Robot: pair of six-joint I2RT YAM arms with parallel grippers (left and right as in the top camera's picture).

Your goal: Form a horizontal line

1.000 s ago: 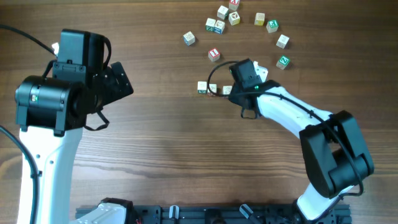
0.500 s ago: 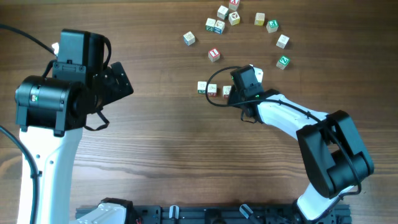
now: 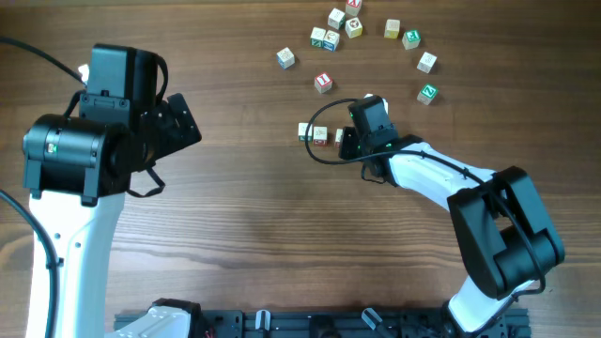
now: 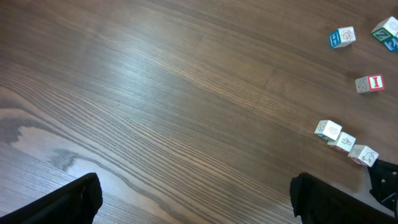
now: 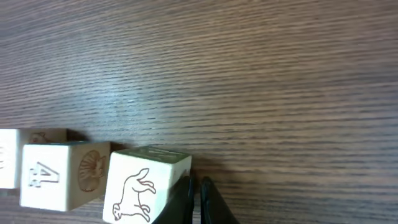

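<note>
The horizontal line (image 3: pixel 321 135) is a row of three whitish letter cubes lying side by side on the wooden table. It also shows in the left wrist view (image 4: pixel 342 142) at the right. My right gripper (image 3: pixel 350 140) is shut and empty, with its tips (image 5: pixel 198 202) pressed against the right side of the row's end cube (image 5: pixel 146 186), which bears an animal outline. The middle cube (image 5: pixel 59 174) shows a "4". My left gripper (image 4: pixel 199 199) is open and empty, held above bare table far left of the row (image 3: pixel 178 122).
Several loose cubes lie scattered behind the row, among them a red-marked one (image 3: pixel 323 83), one (image 3: pixel 285 58) at the left, a cluster (image 3: pixel 331 36) and green-marked ones (image 3: pixel 427 93) at the right. A black cable loops by the right gripper.
My right gripper has come down beside the row's right end and slid slightly left against the end cube. The left arm has not moved.
</note>
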